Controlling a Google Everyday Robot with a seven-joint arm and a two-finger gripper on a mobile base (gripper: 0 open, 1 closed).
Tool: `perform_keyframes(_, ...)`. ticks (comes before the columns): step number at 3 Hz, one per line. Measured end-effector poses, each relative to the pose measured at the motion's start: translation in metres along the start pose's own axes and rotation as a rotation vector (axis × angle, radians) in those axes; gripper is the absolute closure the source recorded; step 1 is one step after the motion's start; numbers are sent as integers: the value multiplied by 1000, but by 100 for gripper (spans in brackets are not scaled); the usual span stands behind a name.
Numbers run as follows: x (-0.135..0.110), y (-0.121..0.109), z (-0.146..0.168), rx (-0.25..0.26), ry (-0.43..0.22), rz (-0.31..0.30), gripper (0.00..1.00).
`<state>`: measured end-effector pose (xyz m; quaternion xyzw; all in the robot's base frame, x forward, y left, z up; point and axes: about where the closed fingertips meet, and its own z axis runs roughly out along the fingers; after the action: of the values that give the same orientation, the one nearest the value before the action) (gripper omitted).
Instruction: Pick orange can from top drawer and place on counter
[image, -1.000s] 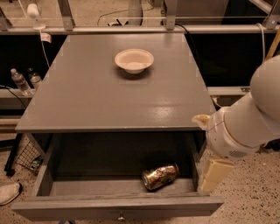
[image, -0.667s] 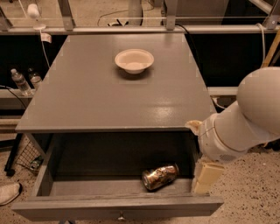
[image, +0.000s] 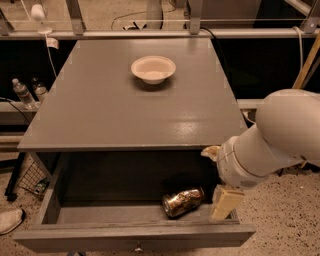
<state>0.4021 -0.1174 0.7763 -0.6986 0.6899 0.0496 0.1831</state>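
Observation:
The orange can (image: 183, 201) lies on its side on the floor of the open top drawer (image: 75, 214), right of the middle and near the front panel. My gripper (image: 224, 204) hangs at the end of the white arm (image: 272, 142), at the drawer's right end, just right of the can and about level with it. It holds nothing that I can see. The grey counter (image: 115, 110) stretches above the drawer.
A white bowl (image: 153, 68) stands on the far middle of the counter. Water bottles (image: 22, 93) stand on a low shelf at the left. A wire basket (image: 31, 180) and a shoe (image: 9, 220) lie on the floor at lower left. A metal rail (image: 150, 34) runs behind the counter.
The arm has moved left and down, bringing the gripper closer to the can's right end. The can, the drawer and the bowl have not moved.

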Motion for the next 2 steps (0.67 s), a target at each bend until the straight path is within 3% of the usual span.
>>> perform_keyframes(2, -7, -1, 18, -24, -31, -23, 61)
